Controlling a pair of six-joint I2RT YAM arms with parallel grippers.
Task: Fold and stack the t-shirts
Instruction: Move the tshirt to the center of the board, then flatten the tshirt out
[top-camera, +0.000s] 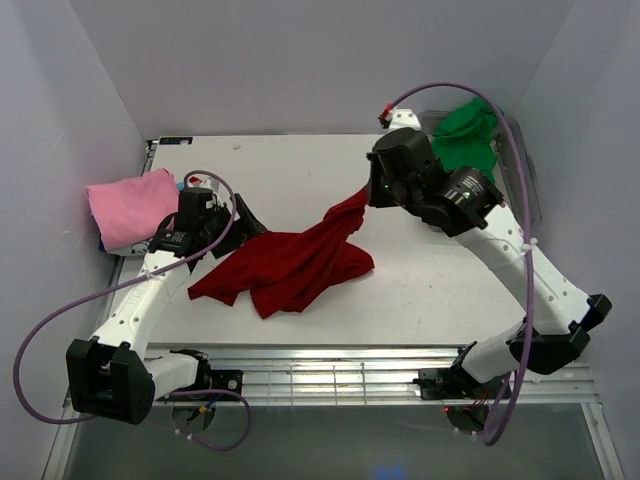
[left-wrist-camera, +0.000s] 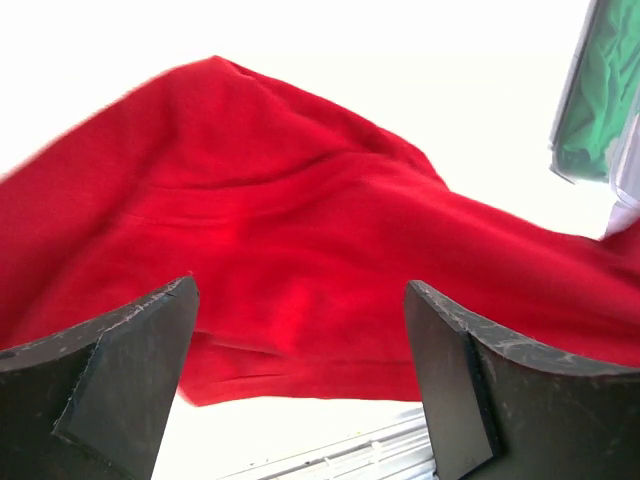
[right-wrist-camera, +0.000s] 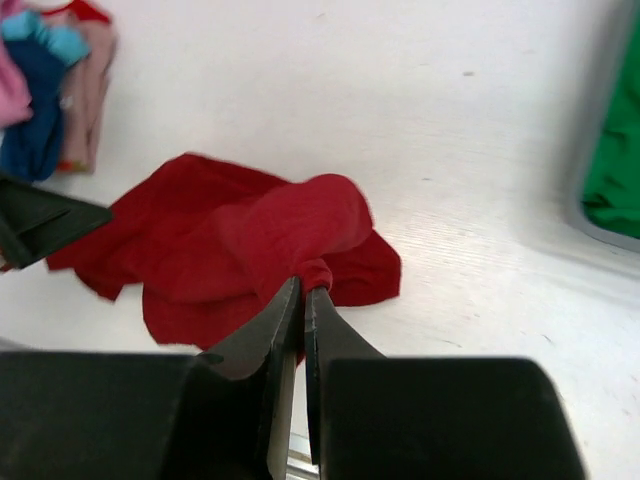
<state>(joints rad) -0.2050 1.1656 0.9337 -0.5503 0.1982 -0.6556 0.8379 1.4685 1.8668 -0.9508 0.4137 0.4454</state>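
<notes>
The red t-shirt (top-camera: 290, 265) lies crumpled mid-table, one corner pulled up toward the back right. My right gripper (top-camera: 368, 195) is shut on that corner; in the right wrist view the jaws (right-wrist-camera: 303, 285) pinch a bunched fold of the red t-shirt (right-wrist-camera: 230, 240). My left gripper (top-camera: 245, 225) is open and empty, raised over the shirt's back left edge; the left wrist view shows its gripper (left-wrist-camera: 300, 288) with the red t-shirt (left-wrist-camera: 300, 220) spread ahead, untouched. A folded pink t-shirt (top-camera: 130, 205) tops a pile at the left, with blue (right-wrist-camera: 35, 140) and peach (right-wrist-camera: 95, 80) cloth under it. A green t-shirt (top-camera: 465, 135) lies in the tub.
The clear plastic tub (top-camera: 520, 170) stands at the back right corner behind the right arm. White walls close in the table on three sides. A slatted metal rail (top-camera: 350, 375) runs along the near edge between the arm bases.
</notes>
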